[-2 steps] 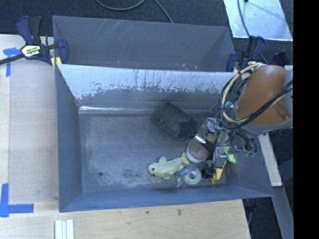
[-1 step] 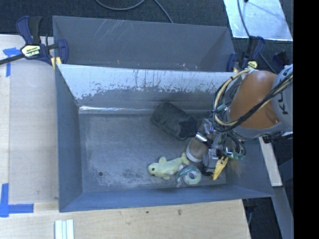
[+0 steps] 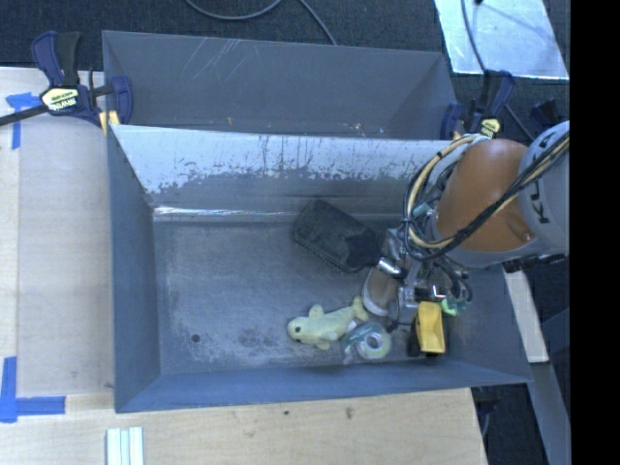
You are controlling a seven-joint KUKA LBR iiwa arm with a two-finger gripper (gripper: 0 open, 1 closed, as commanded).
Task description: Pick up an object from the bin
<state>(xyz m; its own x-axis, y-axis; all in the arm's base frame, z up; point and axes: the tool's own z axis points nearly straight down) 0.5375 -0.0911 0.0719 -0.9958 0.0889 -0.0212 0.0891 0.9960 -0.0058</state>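
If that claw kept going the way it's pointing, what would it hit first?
Probably the small silvery ring beside the pale yellow toy, near the bin's front wall, right below the gripper; depth is hard to judge here.

Black lumpy pouch (image 3: pixel 329 232) lies flat, mid-right. Pale yellow toy figure (image 3: pixel 325 325) lies nearer the viewer, touching a silvery ring-shaped piece (image 3: pixel 368 343) on its right. Black cable (image 3: pixel 312 15) loops at top.

Likely a lab: grey metal bin (image 3: pixel 242 85) (cables (image 3: pixel 318 19) trailing behind).
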